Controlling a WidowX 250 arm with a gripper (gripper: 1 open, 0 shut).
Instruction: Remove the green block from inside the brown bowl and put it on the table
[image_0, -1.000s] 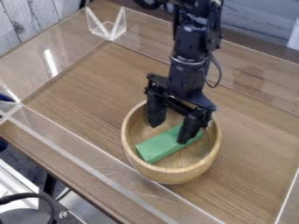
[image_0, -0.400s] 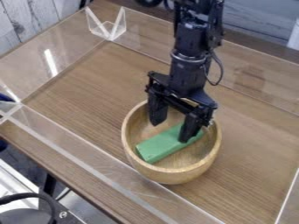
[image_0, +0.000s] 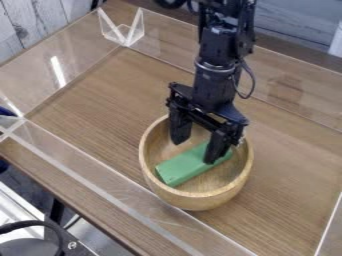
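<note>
The arm (image_0: 222, 40) runs out of the top edge, so its base is unseen. The gripper (image_0: 197, 148) covers the far end of the block (image_0: 179, 166), and whether its fingertips touch the block cannot be told. The bowl's (image_0: 201, 198) near wall hides part of its floor. The table (image_0: 107, 100) is cut off at the right and bottom edges.

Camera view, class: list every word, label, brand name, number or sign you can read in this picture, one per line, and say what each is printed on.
None can be read. The green block, the brown bowl, the table, the clear acrylic walls and the black arm with its hand show no lettering, numbers or signs at this picture's sharpness.
</note>
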